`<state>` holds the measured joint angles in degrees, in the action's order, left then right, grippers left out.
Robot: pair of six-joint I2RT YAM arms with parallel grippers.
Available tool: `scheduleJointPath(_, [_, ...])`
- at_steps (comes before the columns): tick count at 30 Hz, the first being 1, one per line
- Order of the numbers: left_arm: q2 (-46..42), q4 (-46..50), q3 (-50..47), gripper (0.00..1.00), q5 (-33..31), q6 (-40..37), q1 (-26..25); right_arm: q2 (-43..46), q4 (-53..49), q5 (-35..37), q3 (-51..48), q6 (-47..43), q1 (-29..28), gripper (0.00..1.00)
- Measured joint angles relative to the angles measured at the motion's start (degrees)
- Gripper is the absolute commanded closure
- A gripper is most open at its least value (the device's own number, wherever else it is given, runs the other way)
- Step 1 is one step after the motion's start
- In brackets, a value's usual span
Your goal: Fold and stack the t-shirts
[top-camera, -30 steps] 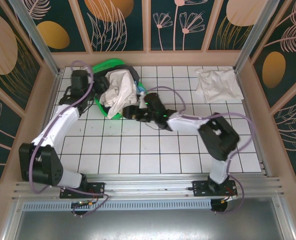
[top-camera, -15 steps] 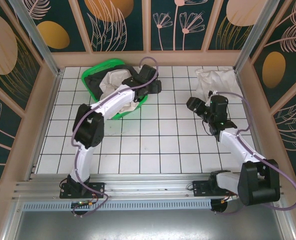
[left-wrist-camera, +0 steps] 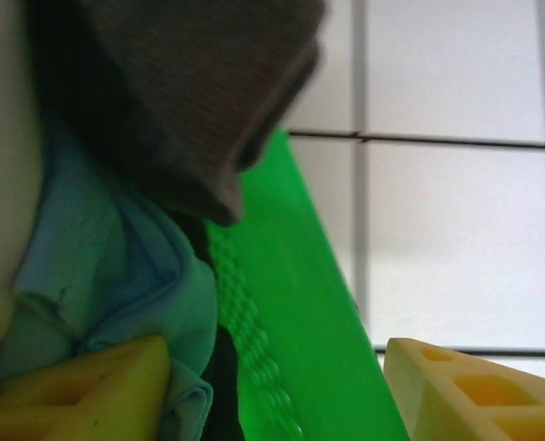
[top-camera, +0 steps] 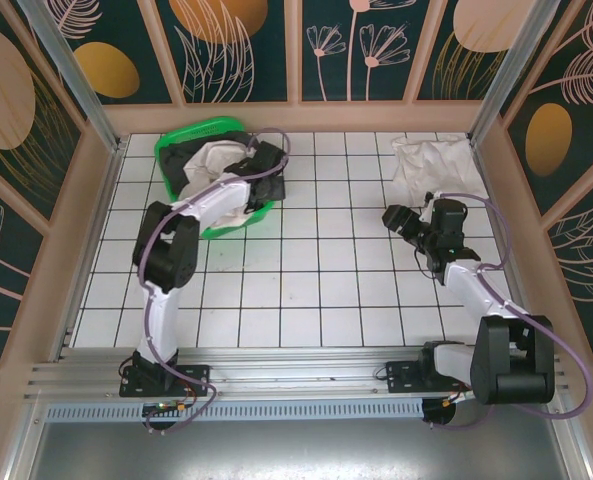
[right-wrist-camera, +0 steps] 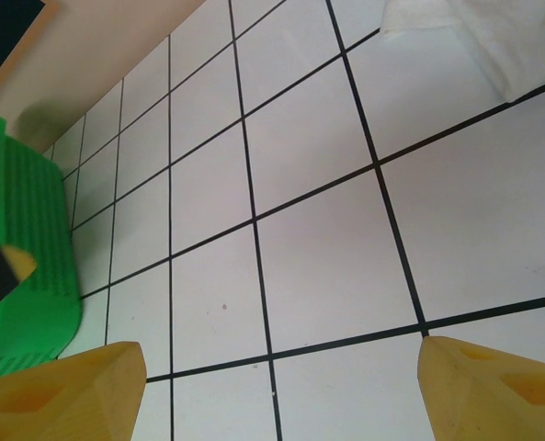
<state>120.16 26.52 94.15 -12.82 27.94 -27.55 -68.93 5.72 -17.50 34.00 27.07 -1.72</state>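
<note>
Left gripper (top-camera: 264,165) has slid left along the far side, and the green basket (top-camera: 191,135) has shifted left with it. Right gripper (top-camera: 394,218) has moved far to the right. In the left wrist view the left gripper (left-wrist-camera: 277,386) straddles the basket rim (left-wrist-camera: 290,303), fingers apart and clamping nothing. One finger is over the light blue cloth (left-wrist-camera: 116,266), the other over the bench tiles, with a dark grey garment (left-wrist-camera: 198,83) above. Right gripper (right-wrist-camera: 281,390) is wide open and empty over the bare bench (top-camera: 306,290). One white t-shirt (top-camera: 436,165) lies crumpled at the far right corner. Another white t-shirt (top-camera: 216,160) sits in the basket.
</note>
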Motion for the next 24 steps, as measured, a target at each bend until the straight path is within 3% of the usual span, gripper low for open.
scheduleJointPath(4, [-5.40,-1.29,-7.78,0.57,0.55,-5.77,5.42,-0.90,0.00,-0.02,0.00,0.00,0.24,0.22])
scheduleJointPath(6, [-7.13,-1.44,-10.47,0.53,0.35,-8.13,8.52,-1.01,0.00,-0.07,0.00,0.00,0.24,0.22])
scheduleJointPath(8, [-8.33,-1.51,-12.41,0.43,0.13,-10.32,11.85,-1.01,0.02,0.00,0.00,0.00,0.24,0.22])
scheduleJointPath(12, [-9.16,-1.44,-13.77,0.37,0.46,-13.25,15.10,-1.01,0.02,0.09,0.00,0.00,0.31,0.22])
scheduleJointPath(14, [-9.18,-1.60,-13.79,0.44,1.44,-13.75,14.95,-1.01,0.02,0.11,0.00,0.00,0.35,0.23])
scheduleJointPath(18, [-8.20,-1.03,-12.76,0.72,0.31,-14.56,14.29,-1.01,0.02,0.28,0.00,0.00,0.61,0.23])
scheduleJointPath(24, [-8.37,-2.36,-13.51,0.85,-0.31,-18.56,14.82,-0.98,0.02,1.11,0.00,-0.09,0.90,0.23])
